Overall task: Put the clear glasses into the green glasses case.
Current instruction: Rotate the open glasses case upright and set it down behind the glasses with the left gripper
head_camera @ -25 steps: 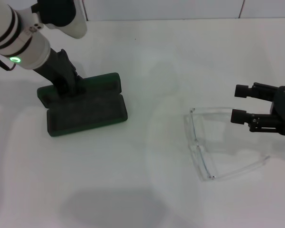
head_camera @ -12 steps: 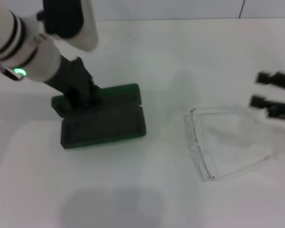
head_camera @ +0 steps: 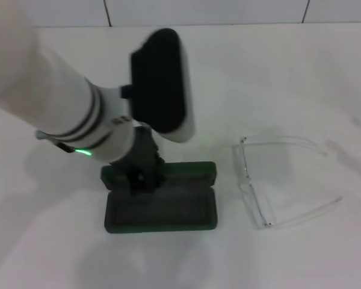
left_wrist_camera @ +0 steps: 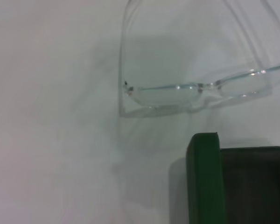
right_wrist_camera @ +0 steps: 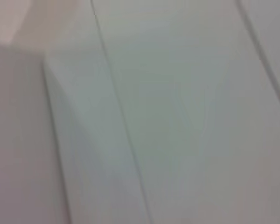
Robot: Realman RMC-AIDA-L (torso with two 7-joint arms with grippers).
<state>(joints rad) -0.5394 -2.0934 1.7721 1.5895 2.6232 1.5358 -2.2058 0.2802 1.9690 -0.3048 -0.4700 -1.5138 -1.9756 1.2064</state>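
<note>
1. The table [head_camera: 301, 72] is the largest thing in view: a plain white top, with a tiled white wall running along its 12 o'clock edge
2. The left arm [head_camera: 66, 120] reaches in from 10 o'clock toward the middle of the table, a green light glowing on its wrist
3. The left gripper [head_camera: 141, 177] sits on the back edge of the green glasses case [head_camera: 162, 208]; it looks clamped on the lid edge, though its fingertips are dark against the case and I cannot tell for sure
4. The case lies open near the centre, its dark lining facing up, lid toward 12 o'clock and tray toward 6 o'clock
5. The clear glasses [head_camera: 253, 186] rest on the table just at 3 o'clock of the case, apart from it, with arms unfolded and pointing toward 3 o'clock; the left wrist view shows the front of the frame just beside the case corner
6. The right gripper is out of every view; the right wrist view shows only the white wall
7. Progress, as I judge it: the case is open and close to the glasses, but the glasses are not yet picked up; grasping, folding or fitting them in, and placing them remain
</note>
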